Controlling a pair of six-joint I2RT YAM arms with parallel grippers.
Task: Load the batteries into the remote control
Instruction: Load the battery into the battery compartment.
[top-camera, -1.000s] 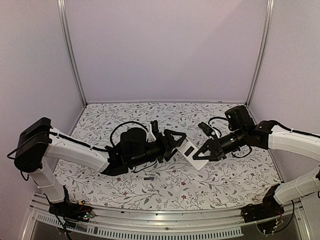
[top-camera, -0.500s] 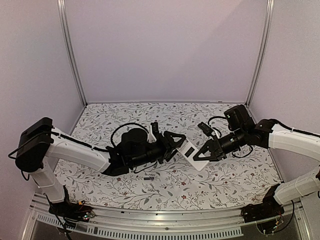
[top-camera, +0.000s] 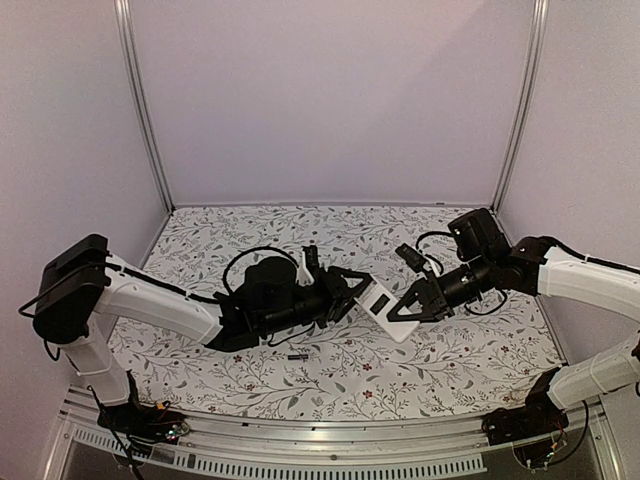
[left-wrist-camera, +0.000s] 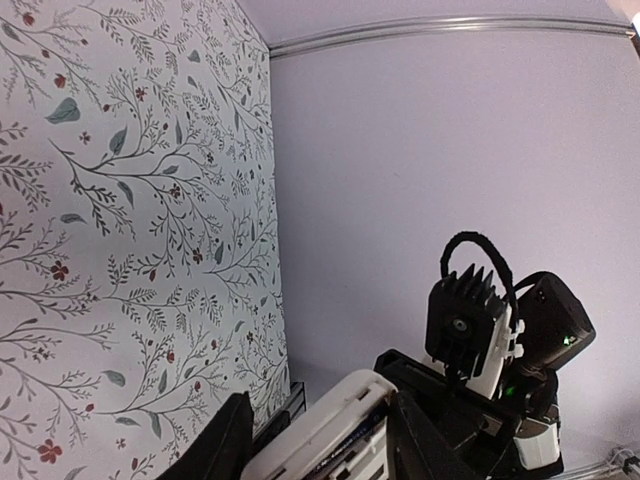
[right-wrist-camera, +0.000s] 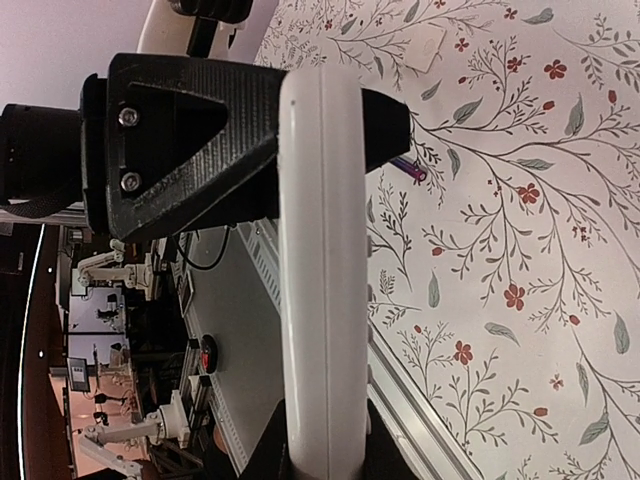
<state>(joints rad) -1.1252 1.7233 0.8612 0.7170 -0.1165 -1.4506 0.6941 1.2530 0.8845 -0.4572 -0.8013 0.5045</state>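
The white remote control (top-camera: 383, 305) hangs above the middle of the floral table, held between both arms. My right gripper (top-camera: 403, 312) is shut on its near end; in the right wrist view the remote control (right-wrist-camera: 320, 300) runs edge-on out of that gripper (right-wrist-camera: 320, 460). My left gripper (top-camera: 352, 287) has its black fingers (right-wrist-camera: 190, 120) pressed against both side edges of the far end. In the left wrist view the remote control (left-wrist-camera: 330, 425) fills the gap in the left gripper (left-wrist-camera: 315, 440); something dark shows in its recess. One thin dark battery (top-camera: 297, 356) (right-wrist-camera: 408, 168) lies on the table below.
A small pale square piece (right-wrist-camera: 425, 45) lies flat on the floral cloth beyond the battery. The table's metal front rail (top-camera: 300, 440) runs along the near edge. Lilac walls and two upright metal posts (top-camera: 140, 110) close in the back and sides.
The left gripper's jaws have narrowed onto the remote control's far end. Both arms and the lone battery on the table have stayed almost where they were.
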